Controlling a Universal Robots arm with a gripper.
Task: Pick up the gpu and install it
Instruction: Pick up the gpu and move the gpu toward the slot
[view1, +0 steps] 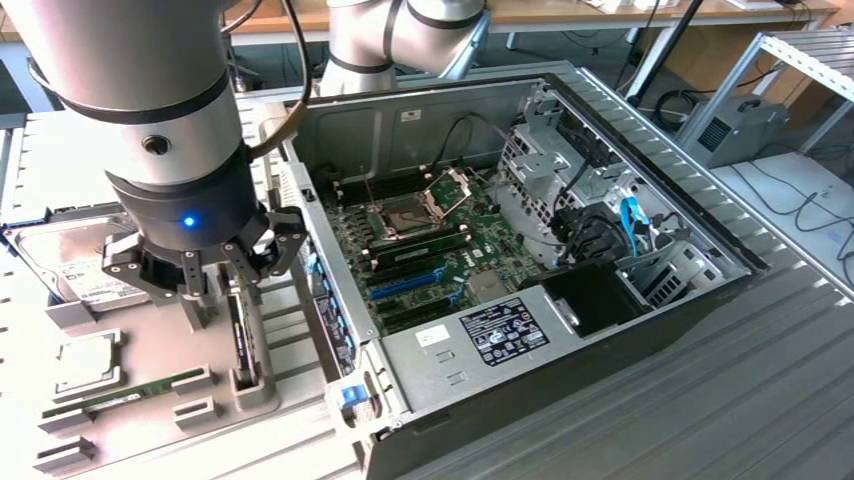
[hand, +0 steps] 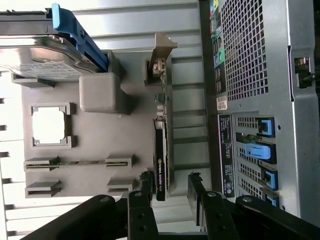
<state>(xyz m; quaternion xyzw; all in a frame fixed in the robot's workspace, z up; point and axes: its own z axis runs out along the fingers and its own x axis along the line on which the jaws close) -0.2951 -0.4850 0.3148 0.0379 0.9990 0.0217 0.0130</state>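
Gpu (hand: 160, 145) on edge in tray (hand: 95, 142); gripper (hand: 169, 176) wide astride; wrist view shows bracket (hand: 159, 57).

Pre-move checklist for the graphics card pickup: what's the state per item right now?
1. The pincer is open: ok, jaws stand apart.
2. The pincer is lined up with the graphics card: ok, the card's end lies between the fingers, nearer one of them.
3. The card is upright on edge in its grey stand: ok.
4. The card is gripped: not ok, jaws are not closed on it.
5. The computer case is open: ok, motherboard exposed.
6. The blue slots are empty: ok, nothing stands in them.
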